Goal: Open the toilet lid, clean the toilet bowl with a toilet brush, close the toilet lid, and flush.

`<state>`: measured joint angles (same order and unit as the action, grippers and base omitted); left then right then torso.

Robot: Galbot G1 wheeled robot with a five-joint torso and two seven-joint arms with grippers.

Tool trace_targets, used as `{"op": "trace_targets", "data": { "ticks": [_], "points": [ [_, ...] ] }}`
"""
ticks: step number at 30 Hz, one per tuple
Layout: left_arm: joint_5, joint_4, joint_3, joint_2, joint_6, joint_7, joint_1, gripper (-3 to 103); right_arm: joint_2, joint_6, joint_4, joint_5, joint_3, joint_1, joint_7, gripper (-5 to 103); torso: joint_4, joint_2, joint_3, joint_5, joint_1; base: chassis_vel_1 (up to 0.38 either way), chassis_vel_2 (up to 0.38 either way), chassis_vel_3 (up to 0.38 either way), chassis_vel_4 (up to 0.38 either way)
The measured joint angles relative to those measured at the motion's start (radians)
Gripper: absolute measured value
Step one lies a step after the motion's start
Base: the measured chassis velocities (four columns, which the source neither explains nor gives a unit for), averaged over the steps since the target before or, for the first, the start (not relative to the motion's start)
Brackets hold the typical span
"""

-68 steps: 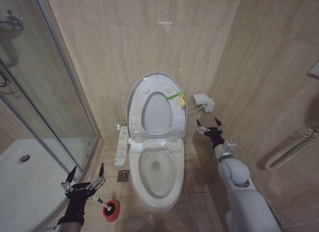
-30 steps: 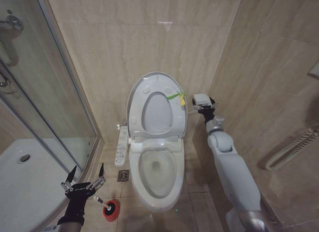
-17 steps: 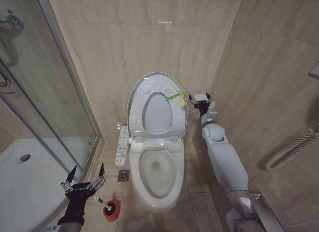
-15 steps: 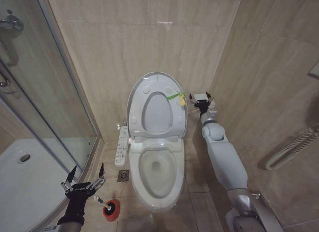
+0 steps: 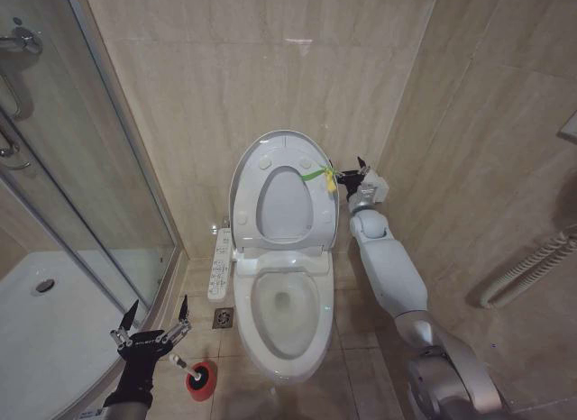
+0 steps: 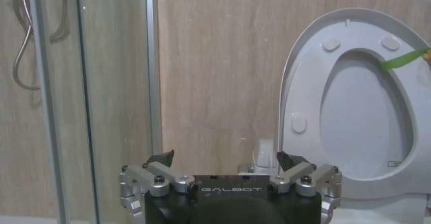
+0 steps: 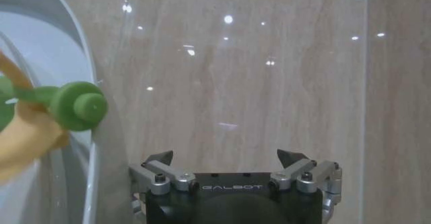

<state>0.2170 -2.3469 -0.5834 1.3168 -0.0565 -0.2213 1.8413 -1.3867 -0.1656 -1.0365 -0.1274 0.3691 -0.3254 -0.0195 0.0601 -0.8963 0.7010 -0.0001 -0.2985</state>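
Observation:
The toilet lid [image 5: 287, 204] stands raised against the back wall with the ring seat up against it, a green-and-yellow tag [image 5: 321, 176] on its right edge. Below it the toilet bowl [image 5: 249, 305] lies uncovered. My right gripper [image 5: 355, 180] is open just right of the tag, beside the lid's edge; its wrist view shows the green tag [image 7: 77, 105] close by and the open gripper [image 7: 225, 158]. My left gripper [image 5: 151, 324] hangs open low at the left, above the toilet brush [image 5: 183, 365] in its red holder [image 5: 204, 381]. The left wrist view shows the lid [image 6: 364, 118].
A white control panel [image 5: 219, 265] sits on the bowl's left side, with a floor drain [image 5: 224, 318] beneath it. The glass shower enclosure [image 5: 81, 195] bounds the left. A white wall box [image 5: 377, 187] lies behind my right gripper. A ribbed hose [image 5: 527, 267] hangs on the right wall.
My right arm has stretched up and left from beside the bowl, past the wall box, to the lid's tagged right edge. The left arm, lid and brush have not moved.

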Motion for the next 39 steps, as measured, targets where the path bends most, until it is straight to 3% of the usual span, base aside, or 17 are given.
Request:
{"op": "trace_targets", "data": {
  "ticks": [7, 15, 21, 30, 39],
  "points": [
    [0.0, 0.0, 0.0, 0.0, 0.0, 0.0, 0.0, 99, 0.033, 0.042, -0.098, -0.071, -0.038, -0.044, -0.004, 100, -0.0004, 0.0, 0.0, 0.0002, 0.0, 0.0, 0.0, 0.0, 0.0],
    [0.0, 0.0, 0.0, 0.0, 0.0, 0.0, 0.0, 99, 0.171, 0.131, -0.36, -0.222, -0.105, -0.224, -0.041, 100, 0.0002, 0.0, 0.0, 0.0004, 0.0, 0.0, 0.0, 0.0, 0.0],
    [0.0, 0.0, 0.0, 0.0, 0.0, 0.0, 0.0, 99, 0.218, 0.155, -0.494, -0.253, -0.107, -0.334, -0.047, 100, -0.0007, 0.0, 0.0, 0.0003, 0.0, 0.0, 0.0, 0.0, 0.0],
    [0.0, 0.0, 0.0, 0.0, 0.0, 0.0, 0.0, 99, 0.308, 0.194, -0.798, -0.293, 0.003, -0.65, -0.064, 100, 0.0002, 0.0, 0.0, 0.0003, 0.0, 0.0, 0.0, 0.0, 0.0],
    [0.0, 0.0, 0.0, 0.0, 0.0, 0.0, 0.0, 99, 0.319, 0.178, -0.771, -0.273, 0.054, -0.64, -0.107, 100, -0.0006, 0.0, 0.0, 0.0002, 0.0, 0.0, 0.0, 0.0, 0.0]
  ]
}}
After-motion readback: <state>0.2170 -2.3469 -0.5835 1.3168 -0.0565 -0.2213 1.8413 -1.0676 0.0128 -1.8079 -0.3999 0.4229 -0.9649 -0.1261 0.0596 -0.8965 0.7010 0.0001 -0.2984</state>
